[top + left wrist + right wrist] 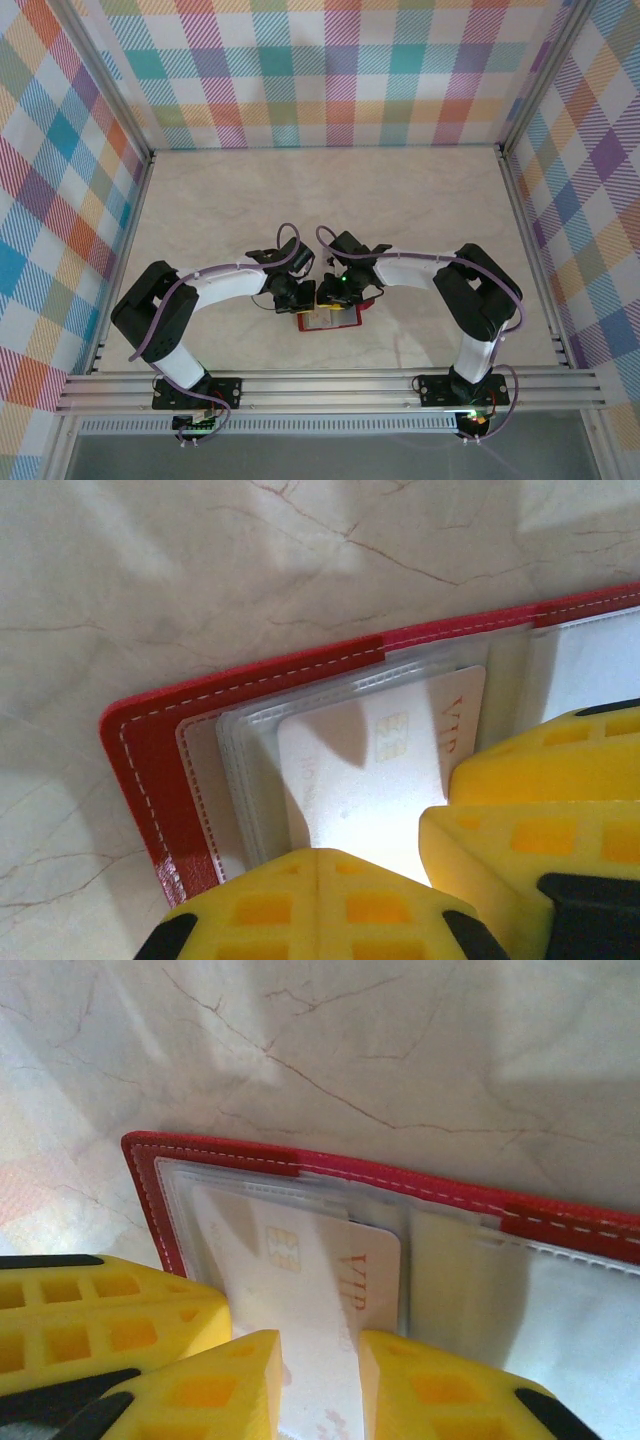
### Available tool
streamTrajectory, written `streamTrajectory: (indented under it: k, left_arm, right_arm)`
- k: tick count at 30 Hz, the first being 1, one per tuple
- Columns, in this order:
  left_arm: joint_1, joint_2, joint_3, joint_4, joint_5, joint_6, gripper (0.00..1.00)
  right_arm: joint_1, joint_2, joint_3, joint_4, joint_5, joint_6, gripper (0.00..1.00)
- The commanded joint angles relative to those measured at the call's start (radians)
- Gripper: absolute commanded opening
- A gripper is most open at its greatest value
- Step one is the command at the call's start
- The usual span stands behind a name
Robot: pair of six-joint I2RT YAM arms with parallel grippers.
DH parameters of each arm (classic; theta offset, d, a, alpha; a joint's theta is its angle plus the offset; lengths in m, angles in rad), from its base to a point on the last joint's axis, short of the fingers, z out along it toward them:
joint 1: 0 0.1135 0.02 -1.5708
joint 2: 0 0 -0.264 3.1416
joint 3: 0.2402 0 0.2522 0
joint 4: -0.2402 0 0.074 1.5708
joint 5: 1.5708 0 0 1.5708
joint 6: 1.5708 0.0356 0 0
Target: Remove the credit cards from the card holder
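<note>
In card holder (pixel 200 1152), credit card (pixel 300 1290) under right jaws.

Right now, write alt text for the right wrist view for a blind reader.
An open red card holder lies on a marbled table, a white card marked VIP with a gold chip showing in its clear pocket. The right claw, its yellow fingers slightly apart, frames the card at the bottom edge.

Pale marble-veined table (pixel 300 190); red card holder (pixel 335 322) lying open, flat, near front edge.
</note>
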Motion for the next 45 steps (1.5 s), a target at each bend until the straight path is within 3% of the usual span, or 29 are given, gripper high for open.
streamTrajectory:
  k: [1, 28, 39, 45]
  left_arm:
    - [-0.009, 0.015, 0.008, -0.058, -0.042, 0.023, 0.03]
    - [-0.009, 0.019, 0.013, -0.073, -0.053, 0.033, 0.03]
    - [-0.009, 0.013, 0.011, -0.078, -0.059, 0.041, 0.02]
    - [-0.009, 0.016, 0.01, -0.078, -0.056, 0.04, 0.02]
  right_arm:
    - [-0.003, -0.011, 0.003, -0.064, 0.052, -0.013, 0.29]
    - [-0.006, -0.114, 0.008, -0.1, 0.059, -0.024, 0.29]
    - [-0.065, -0.164, -0.101, 0.038, -0.04, -0.036, 0.29]
    - [-0.078, -0.157, -0.163, 0.134, -0.072, -0.074, 0.23]
